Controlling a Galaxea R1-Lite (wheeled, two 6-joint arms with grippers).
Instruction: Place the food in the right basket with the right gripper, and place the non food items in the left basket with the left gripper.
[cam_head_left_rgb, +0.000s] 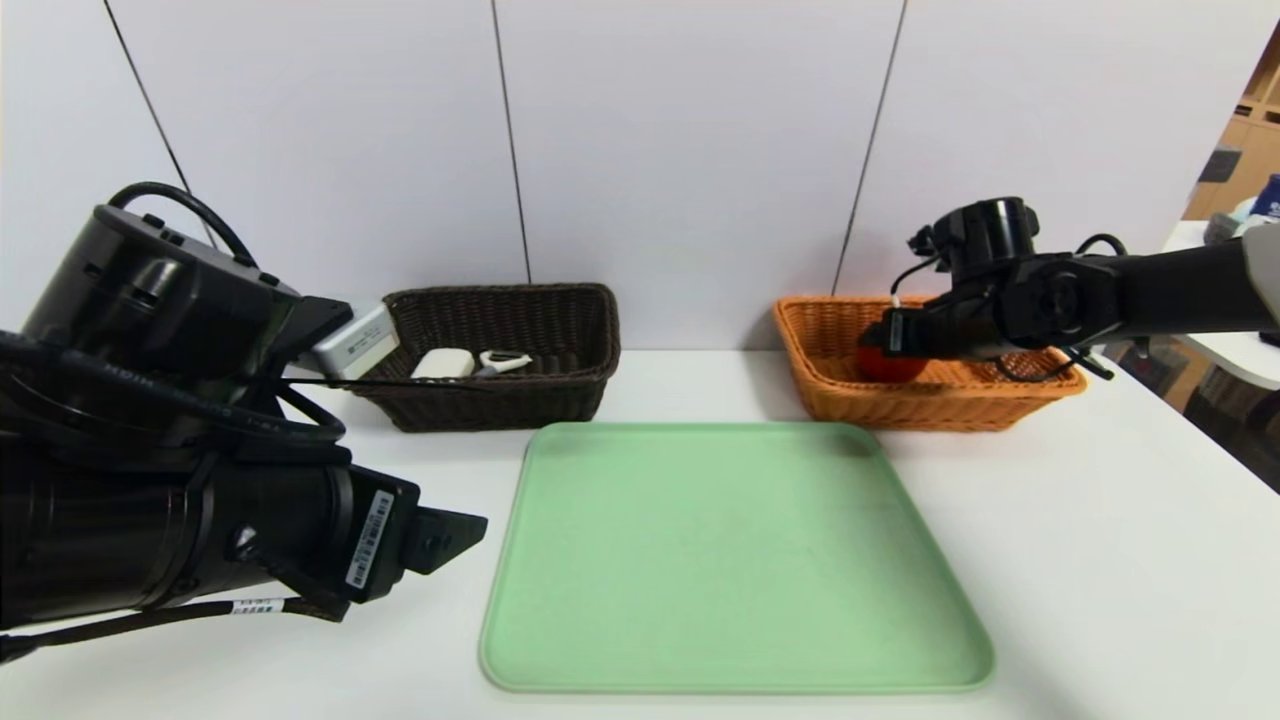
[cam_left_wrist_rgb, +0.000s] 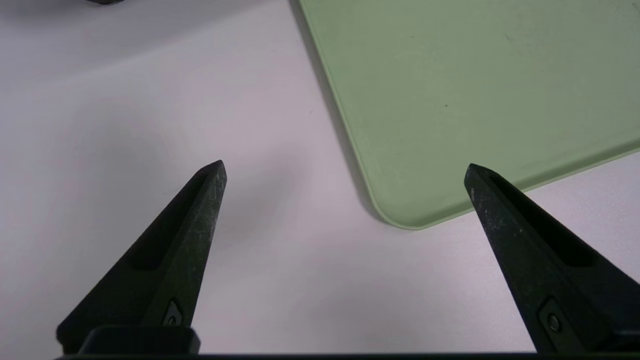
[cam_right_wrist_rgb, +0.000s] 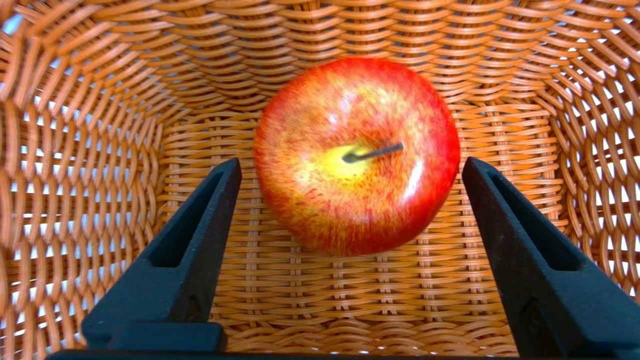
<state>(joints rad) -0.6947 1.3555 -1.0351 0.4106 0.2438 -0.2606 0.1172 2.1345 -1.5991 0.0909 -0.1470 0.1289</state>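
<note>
A red and yellow apple (cam_right_wrist_rgb: 357, 155) lies on the floor of the orange wicker basket (cam_right_wrist_rgb: 85, 165), stem up. My right gripper (cam_right_wrist_rgb: 350, 170) hangs open above it, its fingers apart and not touching the fruit. From the head view the apple (cam_head_left_rgb: 885, 365) shows in the orange basket (cam_head_left_rgb: 830, 395) at the back right, partly hidden by that gripper (cam_head_left_rgb: 893, 338). The dark brown basket (cam_head_left_rgb: 560, 385) at the back left holds a white case (cam_head_left_rgb: 443, 363) and a small white tool (cam_head_left_rgb: 503, 361). My left gripper (cam_left_wrist_rgb: 345, 172) is open over bare table beside the tray's corner.
A green tray (cam_head_left_rgb: 735, 560) lies bare in the middle of the white table (cam_head_left_rgb: 1100, 560); its corner (cam_left_wrist_rgb: 400, 215) shows in the left wrist view. A white wall stands just behind both baskets. The left arm's bulk fills the near left.
</note>
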